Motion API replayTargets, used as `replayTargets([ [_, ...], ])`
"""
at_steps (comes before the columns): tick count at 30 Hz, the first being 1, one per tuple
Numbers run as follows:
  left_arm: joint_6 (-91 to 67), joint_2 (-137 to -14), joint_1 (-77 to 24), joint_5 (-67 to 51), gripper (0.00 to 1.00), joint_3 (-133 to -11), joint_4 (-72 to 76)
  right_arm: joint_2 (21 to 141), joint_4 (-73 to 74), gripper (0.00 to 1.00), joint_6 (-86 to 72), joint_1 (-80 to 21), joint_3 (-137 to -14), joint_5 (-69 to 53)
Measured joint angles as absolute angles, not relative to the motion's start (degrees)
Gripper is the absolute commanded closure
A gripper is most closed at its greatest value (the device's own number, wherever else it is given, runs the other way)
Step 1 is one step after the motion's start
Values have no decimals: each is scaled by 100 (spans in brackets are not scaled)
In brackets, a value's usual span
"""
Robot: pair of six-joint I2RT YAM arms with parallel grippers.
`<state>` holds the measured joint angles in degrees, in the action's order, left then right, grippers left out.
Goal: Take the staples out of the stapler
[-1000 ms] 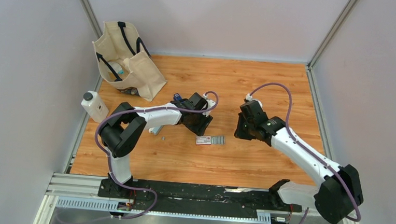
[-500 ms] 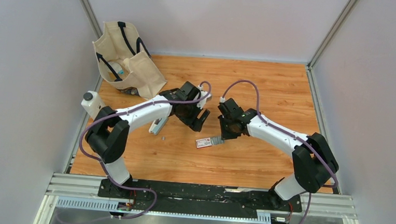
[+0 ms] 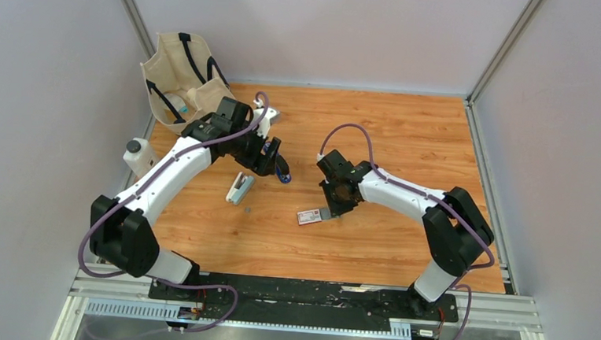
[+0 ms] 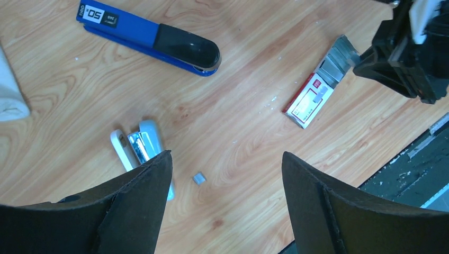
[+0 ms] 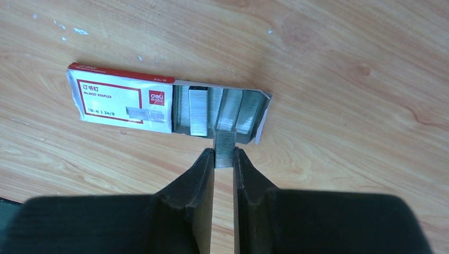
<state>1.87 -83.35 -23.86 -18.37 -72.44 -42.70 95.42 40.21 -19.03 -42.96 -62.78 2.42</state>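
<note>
Wooden table [image 3: 410,137] holds tote bag [image 3: 192,92] upper left, bottle [image 3: 139,158] left edge, pale stapler [image 3: 240,188], blue stapler [image 4: 151,38], staple strip [image 4: 198,178], staple box [image 3: 309,216] centre.

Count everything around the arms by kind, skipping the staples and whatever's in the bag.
Staplers: 2 (blue stapler, pale stapler)
Staple box: 1
Bag: 1
Bottle: 1
Total: 5
</note>
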Motion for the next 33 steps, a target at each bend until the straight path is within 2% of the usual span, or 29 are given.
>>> replayTargets([
  [9, 233, -8090, -2287, -1922, 16, -6866, -4397, 9673, 4152, 86, -1785, -4344, -6418, 191],
  [27, 233, -8090, -2283, -1916, 16, -6858, -4434, 10020, 4171, 85, -1704, -4344, -6532, 139],
  [33, 233, -8090, -2283, -1907, 17, -6858, -4436, 10022, 4171, 81, -1702, -4344, -6534, 139],
])
